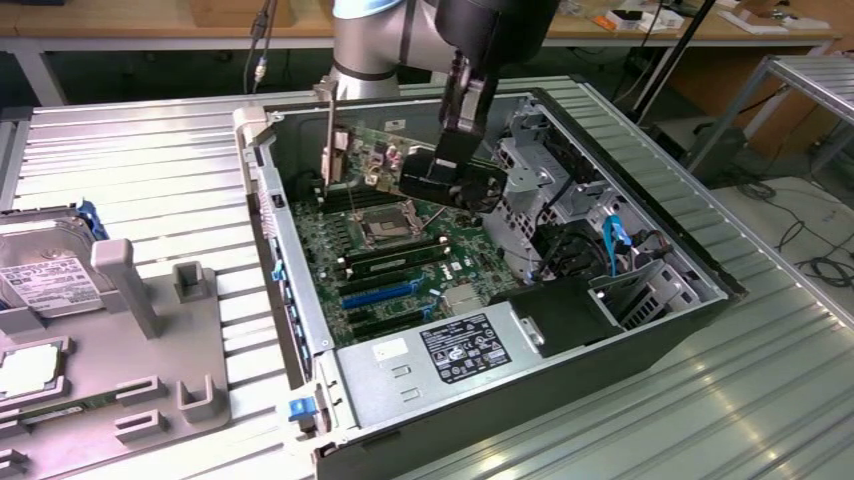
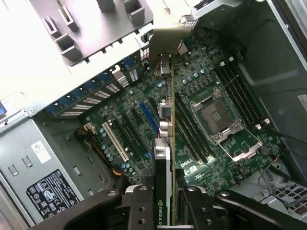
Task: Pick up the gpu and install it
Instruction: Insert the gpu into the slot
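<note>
1. Outside the computer case [image 1: 283, 300], to the exterior view's left of the motherboard [image 1: 400, 262], a gray tray [image 1: 147, 335] holds a hard drive [image 1: 40, 278].
2. The gpu [image 1: 376, 160] stands on edge over the motherboard, its silver bracket at the case's rear wall.
3. The gripper [image 1: 441, 186], above the motherboard, has its jaws pinching the gpu's other end.
4. A drive cage [image 1: 647, 290] sits to the motherboard's right.

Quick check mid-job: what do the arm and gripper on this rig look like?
The arm has a rounded silver-grey link with a light blue cap at the joint, followed by a black wrist section. The gripper is matte black. Its blocky, angular fingers have round screw holes in their faces. No lettering can be made out on the arm itself.
</note>
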Tool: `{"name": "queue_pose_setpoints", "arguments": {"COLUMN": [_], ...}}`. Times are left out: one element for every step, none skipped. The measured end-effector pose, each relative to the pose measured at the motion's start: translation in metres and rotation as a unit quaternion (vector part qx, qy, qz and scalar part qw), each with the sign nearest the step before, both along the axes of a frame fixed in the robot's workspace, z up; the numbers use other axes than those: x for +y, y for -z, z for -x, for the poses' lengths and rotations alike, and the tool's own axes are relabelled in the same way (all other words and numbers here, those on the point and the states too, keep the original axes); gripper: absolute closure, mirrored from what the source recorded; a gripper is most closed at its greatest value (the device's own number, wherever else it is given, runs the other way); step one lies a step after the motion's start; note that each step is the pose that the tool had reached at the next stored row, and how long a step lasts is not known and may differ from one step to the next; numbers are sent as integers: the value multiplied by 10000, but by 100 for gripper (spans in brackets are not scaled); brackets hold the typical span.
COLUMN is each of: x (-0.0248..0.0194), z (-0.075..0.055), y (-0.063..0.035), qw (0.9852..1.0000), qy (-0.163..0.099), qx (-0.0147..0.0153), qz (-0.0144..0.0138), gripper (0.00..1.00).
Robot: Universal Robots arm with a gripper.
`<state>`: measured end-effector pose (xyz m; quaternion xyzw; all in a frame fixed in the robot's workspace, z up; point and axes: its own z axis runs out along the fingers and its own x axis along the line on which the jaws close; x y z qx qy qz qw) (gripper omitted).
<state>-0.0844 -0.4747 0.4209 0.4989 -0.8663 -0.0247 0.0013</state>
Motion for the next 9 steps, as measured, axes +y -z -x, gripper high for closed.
{"name": "queue_pose_setpoints", "arguments": {"x": [0, 0, 0, 0, 0, 0, 0, 0, 0], "z": [-7, -15, -24, -28, -32, -38, -42, -46, -50], "y": [0, 0, 0, 0, 0, 0, 0, 0, 0], "qw": [9999, 9997, 9993, 9990, 9987, 9981, 9977, 9972, 9966], "qy": [-119, -250, -380, -448, -517, -618, -675, -754, -824], "qx": [0, 0, 0, 0, 0, 0, 0, 0, 0], "qz": [0, 0, 0, 0, 0, 0, 0, 0, 0], "gripper": [73, 73, 73, 73, 73, 73, 73, 73, 73]}}
